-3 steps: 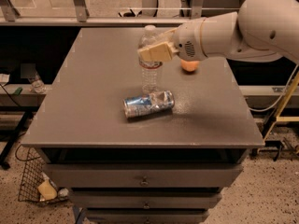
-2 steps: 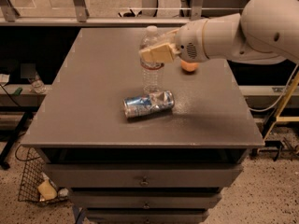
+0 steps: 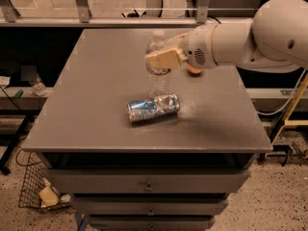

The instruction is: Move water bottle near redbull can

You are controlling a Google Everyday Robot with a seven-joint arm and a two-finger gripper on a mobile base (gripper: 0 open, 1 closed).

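Over the middle of the desk [image 3: 91, 81], the gripper [image 3: 162, 59] is reaching in from the right, its tan fingers [image 3: 168, 59] pinching the water bottle [image 3: 157, 83] around the upper body. That bottle is standing upright, long axis vertical, its base just behind the redbull can [image 3: 154, 108], which is lying on its side, lengthwise left to right. Whether the base is touching the desk I cannot tell. By my judgement, only a straight lowering and release is remaining
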